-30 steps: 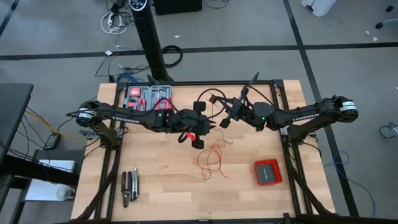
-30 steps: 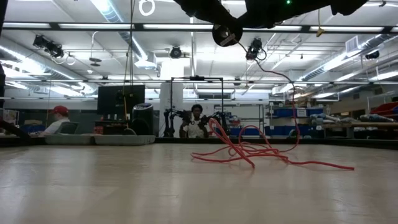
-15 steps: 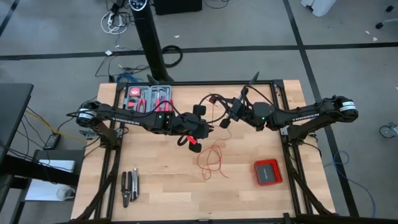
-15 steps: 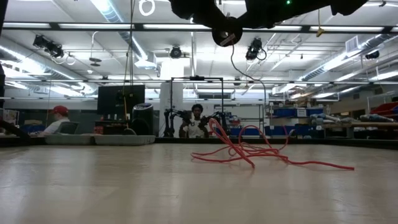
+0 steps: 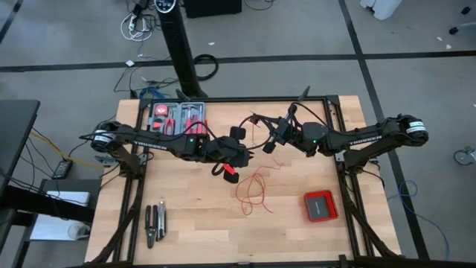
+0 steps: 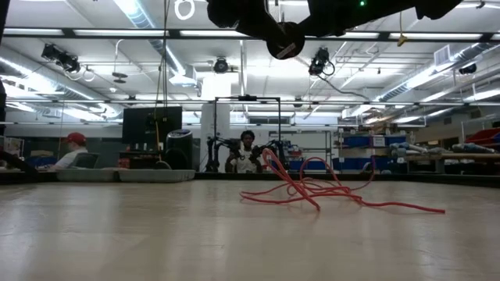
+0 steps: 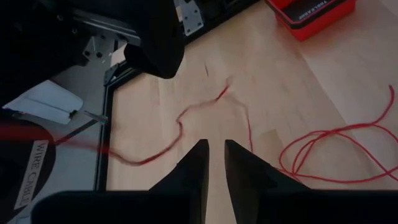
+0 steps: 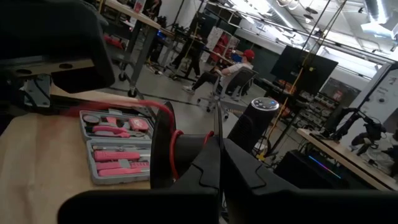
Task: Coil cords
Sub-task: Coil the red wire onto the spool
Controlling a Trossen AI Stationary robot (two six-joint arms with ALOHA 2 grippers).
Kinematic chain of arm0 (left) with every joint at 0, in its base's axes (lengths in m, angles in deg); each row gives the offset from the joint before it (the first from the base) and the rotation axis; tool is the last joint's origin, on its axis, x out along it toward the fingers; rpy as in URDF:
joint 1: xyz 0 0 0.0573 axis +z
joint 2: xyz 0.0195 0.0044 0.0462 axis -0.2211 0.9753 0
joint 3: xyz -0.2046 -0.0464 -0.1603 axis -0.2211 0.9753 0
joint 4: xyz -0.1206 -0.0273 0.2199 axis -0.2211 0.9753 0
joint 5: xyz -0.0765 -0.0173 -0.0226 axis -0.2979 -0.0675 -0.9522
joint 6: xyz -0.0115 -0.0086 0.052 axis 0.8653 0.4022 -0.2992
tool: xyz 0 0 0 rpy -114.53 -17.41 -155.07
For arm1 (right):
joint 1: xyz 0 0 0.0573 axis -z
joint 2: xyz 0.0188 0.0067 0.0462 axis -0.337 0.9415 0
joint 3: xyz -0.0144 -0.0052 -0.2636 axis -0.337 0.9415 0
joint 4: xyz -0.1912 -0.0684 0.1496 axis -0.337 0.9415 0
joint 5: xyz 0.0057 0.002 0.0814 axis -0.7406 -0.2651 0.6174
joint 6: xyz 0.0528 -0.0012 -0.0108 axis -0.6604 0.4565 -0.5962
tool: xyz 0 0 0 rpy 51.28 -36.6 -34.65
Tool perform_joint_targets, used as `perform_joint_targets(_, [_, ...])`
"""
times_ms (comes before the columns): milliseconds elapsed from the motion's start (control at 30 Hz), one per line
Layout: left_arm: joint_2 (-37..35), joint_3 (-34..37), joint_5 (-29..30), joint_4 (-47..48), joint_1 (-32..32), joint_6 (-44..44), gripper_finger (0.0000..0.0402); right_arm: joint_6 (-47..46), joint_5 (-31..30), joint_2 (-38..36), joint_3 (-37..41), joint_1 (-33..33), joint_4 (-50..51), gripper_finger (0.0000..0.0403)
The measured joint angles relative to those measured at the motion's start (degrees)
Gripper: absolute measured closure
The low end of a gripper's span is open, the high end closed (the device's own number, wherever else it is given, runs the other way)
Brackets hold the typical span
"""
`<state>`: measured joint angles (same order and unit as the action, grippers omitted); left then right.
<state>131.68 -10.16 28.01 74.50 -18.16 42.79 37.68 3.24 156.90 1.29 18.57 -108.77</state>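
Observation:
The cords are one thin red wire. Most of it lies in loose loops [image 5: 253,190] on the table's middle, also seen in the low view [image 6: 312,190]. The rest is wound on a small black spool [image 8: 165,144], which hangs high above the table [image 6: 285,39] beside my shut right gripper [image 8: 219,165] [image 5: 268,145]. My left gripper [image 7: 214,152] [image 5: 244,156] hovers just left of the spool and slants down. Its fingers stand a narrow gap apart with nothing between them. A blurred strand [image 7: 149,158] runs past its fingertips. My right gripper carries the spool, lifted clear of the table. The wound core [image 8: 178,149] and one black flange stand out to the side of its level, shut fingers. The fingers themselves hide which part of the spool they pinch.
A grey tool case [image 5: 178,117] with red-handled tools lies at the far left. Pliers [image 5: 155,223] lie near the front left. A flat red box [image 5: 320,206] sits at the front right. A person sits in the room beyond the table [image 6: 74,150].
My left gripper has tipped a little further down beside the spool. The free strand between the spool and the table has swung in toward the spool and out again. The loops on the table have stayed where they were.

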Motion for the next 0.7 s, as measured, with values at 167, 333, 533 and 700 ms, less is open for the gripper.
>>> perform_joint_targets(167, [0.0, 0.0, 0.4, -1.1, 0.0, 0.0, 0.0346, 0.0, 0.0, 0.0, 0.0, 0.0, 0.0, 0.0402])
perform_joint_targets(333, [0.0, 0.0, 13.2, 0.5, 0.0, -3.3, 0.0346, 1.0, 0.0, 0.0, 0.0, -0.3, 0.0, 0.0402])
perform_joint_targets(533, [-0.4, 0.0, 20.0, -0.1, 0.1, -6.9, 0.0346, 1.5, 0.0, 0.0, 0.0, -0.4, 0.5, 0.0402])
perform_joint_targets(700, [-0.7, 0.0, 20.4, -3.0, 0.1, -10.2, 0.0346, 1.6, 0.0, 0.0, 0.0, -0.4, 0.9, 0.0402])
